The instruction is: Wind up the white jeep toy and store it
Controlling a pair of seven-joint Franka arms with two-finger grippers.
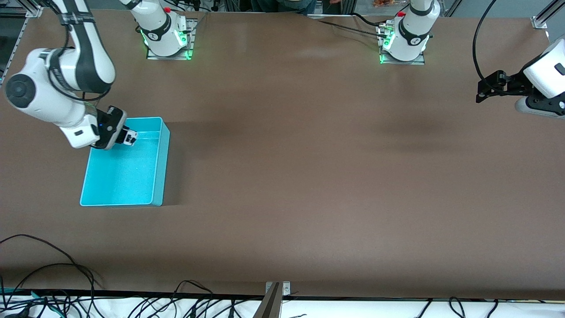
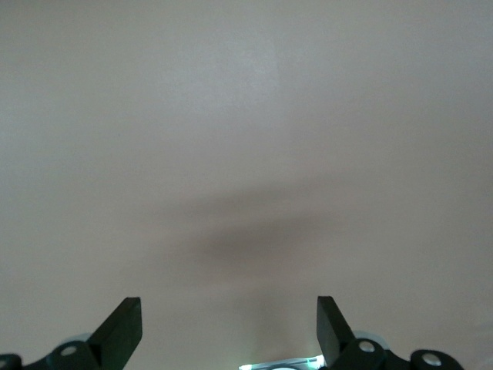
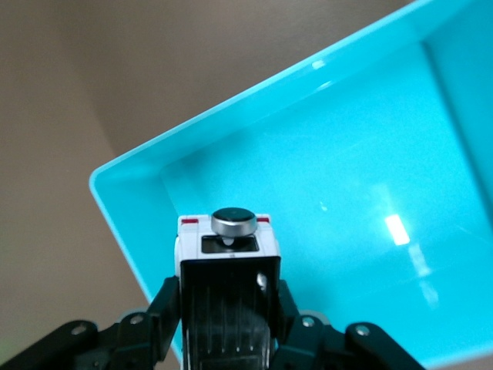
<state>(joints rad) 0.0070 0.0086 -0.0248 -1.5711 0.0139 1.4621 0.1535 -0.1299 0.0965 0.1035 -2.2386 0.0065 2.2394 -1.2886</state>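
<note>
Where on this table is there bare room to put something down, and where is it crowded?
The brown table lies bare from the cyan bin toward the left arm's end, where the left gripper hangs open over it. The only crowded spot is the bin's corner nearest the robots' bases: the right gripper holds the white jeep toy over it.

The cyan bin [image 3: 362, 231] looks like moulded plastic, smooth and glossy inside, throwing back bright glints. The white jeep toy [image 3: 227, 254] seems plastic too, with a shiny metal-looking disc on it and a semi-gloss black roof. The table [image 1: 309, 176] wears a matt brown covering, smooth, no shine.
</note>
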